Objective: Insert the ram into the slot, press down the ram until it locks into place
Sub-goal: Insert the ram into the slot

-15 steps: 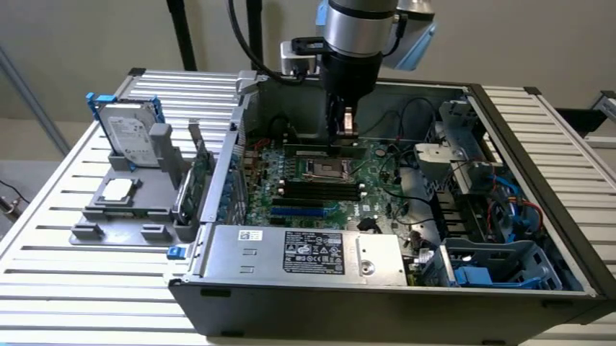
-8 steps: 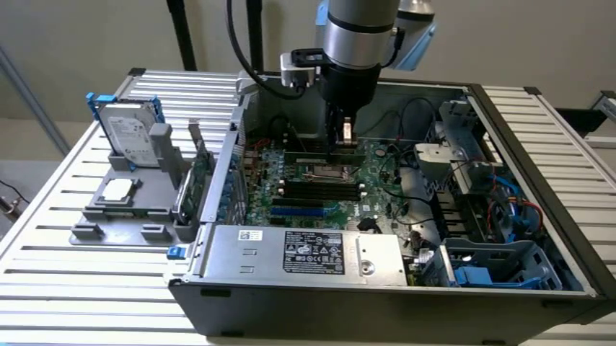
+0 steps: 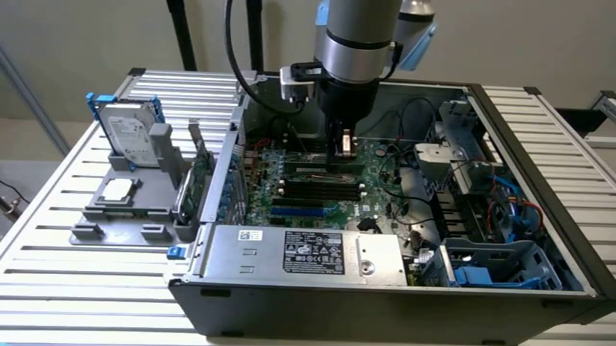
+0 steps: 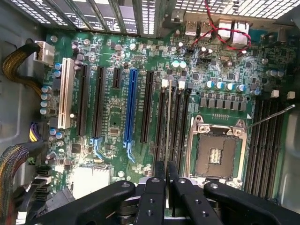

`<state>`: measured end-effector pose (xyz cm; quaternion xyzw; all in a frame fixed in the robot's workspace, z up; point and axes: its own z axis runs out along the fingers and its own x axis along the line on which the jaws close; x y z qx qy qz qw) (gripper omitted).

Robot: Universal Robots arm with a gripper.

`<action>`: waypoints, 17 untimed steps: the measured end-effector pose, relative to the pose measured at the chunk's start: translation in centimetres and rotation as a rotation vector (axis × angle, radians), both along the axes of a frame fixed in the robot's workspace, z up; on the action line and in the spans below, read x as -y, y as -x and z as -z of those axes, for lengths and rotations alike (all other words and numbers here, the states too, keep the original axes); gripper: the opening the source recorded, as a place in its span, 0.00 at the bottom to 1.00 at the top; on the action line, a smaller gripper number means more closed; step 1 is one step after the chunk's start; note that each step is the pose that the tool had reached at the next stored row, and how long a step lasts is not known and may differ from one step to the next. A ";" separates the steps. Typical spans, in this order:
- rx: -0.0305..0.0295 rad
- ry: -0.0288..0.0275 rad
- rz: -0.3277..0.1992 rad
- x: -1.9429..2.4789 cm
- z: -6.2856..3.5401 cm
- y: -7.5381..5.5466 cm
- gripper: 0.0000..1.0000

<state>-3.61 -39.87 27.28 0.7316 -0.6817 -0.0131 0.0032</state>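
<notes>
Clearly the fingers (image 4: 157,187) pinch narrowly on the ram (image 4: 168,123), held edge-on along the slot (image 4: 160,132) near the processor socket (image 4: 216,157), so pressing well likely needs it square between the end clips (image 4: 164,83), then pushed evenly.

the ram (image 4: 168,123) was seen edge-on as a long, thin, pale line. it was held upright on its long edge and pinched at one end by the gripper (image 4: 166,169). it was aligned lengthwise with the slot (image 4: 161,123), a long, narrow black socket with a white clip (image 4: 165,83) at its far end. the slot was set parallel to, and close beside, the neighbouring sockets (image 4: 177,123) of the same kind. the ram was carried along the slot's run, directly over or just beside it; whether it was seated could not be told. in the exterior view the ram was placed at the 12 o'clock edge of that bank of sockets.
</notes>
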 end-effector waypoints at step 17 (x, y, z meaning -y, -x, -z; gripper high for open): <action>0.0193 0.0005 0.016 0.05 2.75 0.2 0.13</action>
